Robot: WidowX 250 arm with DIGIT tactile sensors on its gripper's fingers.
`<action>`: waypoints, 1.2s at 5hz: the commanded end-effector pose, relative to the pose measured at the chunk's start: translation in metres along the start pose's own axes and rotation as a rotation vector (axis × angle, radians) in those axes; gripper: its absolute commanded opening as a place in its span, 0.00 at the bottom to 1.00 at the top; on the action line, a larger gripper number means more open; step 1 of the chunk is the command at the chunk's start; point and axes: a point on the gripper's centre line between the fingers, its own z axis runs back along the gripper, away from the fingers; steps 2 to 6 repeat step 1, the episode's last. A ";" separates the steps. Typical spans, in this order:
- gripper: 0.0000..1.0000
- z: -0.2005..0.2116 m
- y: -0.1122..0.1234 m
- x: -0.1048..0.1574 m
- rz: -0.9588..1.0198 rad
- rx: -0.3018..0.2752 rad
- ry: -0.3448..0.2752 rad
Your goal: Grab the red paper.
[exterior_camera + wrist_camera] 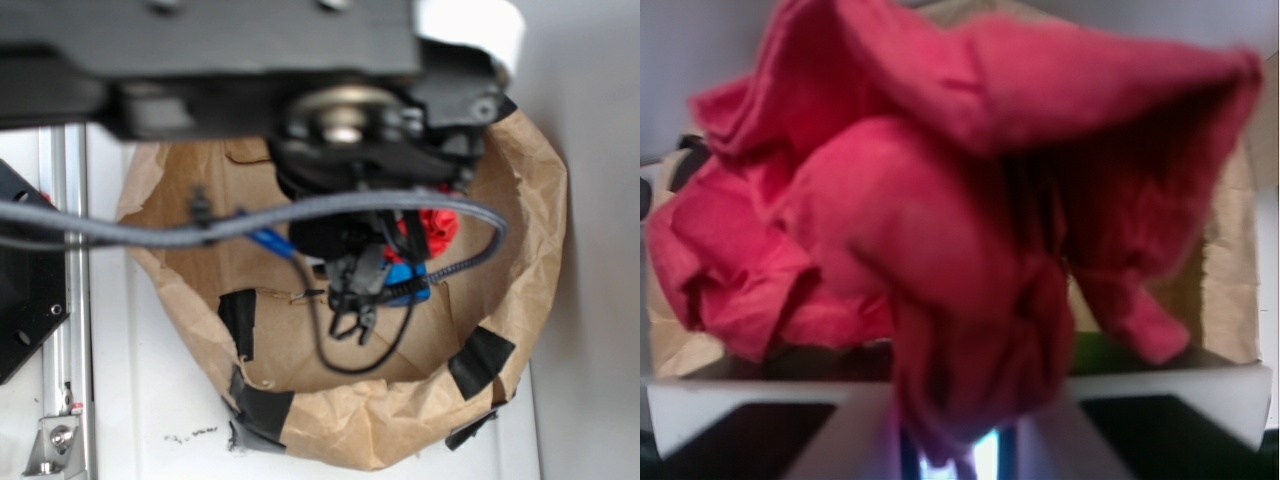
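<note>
Clamped on the red paper, the hand fills the bottom of the wrist view, its two pale fingers closing on a pinched fold of the wad right at the lower edge. From there the paper bulges up and outward in crumpled lobes, covering most of that view. Behind it I can see brown paper and a pale wall.

From the exterior view, the arm reaches across the top of the picture and down into a brown bag whose rim is rolled down and patched with strips of black tape. A grey braided cable loops across the bag's opening. The hand itself is mostly hidden under the dark wrist parts, but a bit of the red wad shows just to the right of them, inside the bag near its far right wall. Just below the red there is a blue thing, and another blue sliver pokes out on the left of the wrist. The bag sits on a white counter, with a metal rail running along the left.
</note>
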 end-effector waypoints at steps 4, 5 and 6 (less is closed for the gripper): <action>0.00 0.022 -0.010 -0.015 -0.019 -0.003 -0.056; 0.00 0.022 -0.010 -0.015 -0.019 -0.003 -0.056; 0.00 0.022 -0.010 -0.015 -0.019 -0.003 -0.056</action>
